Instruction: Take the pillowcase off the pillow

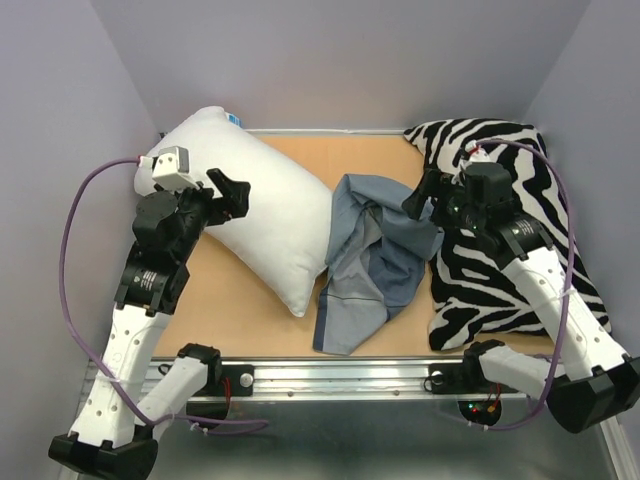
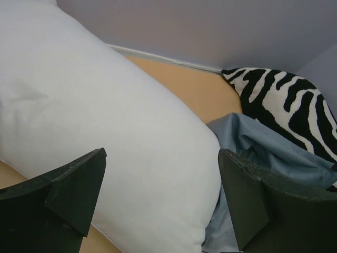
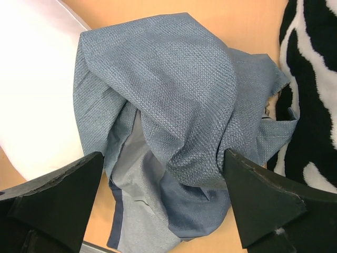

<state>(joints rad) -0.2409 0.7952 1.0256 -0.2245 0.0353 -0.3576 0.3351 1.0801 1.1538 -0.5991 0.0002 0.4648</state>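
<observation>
Left gripper point(image 2: 161, 161) gapes empty over the bare pillow point(image 2: 95, 105), my right gripper point(image 3: 163, 158) likewise over the crumpled pillowcase point(image 3: 174, 89): it's off, so I judge nothing needs holding.

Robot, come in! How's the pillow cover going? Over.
Left end effector open, empty. Right end effector open, empty. Pillowcase off, crumpled between bare pillow and zebra cushion. Nothing in the way.

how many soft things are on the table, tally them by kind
pillow, plain white: 1
zebra-print cushion: 1
pillowcase, blue-grey, lying crumpled between the two: 1
total: 3
</observation>
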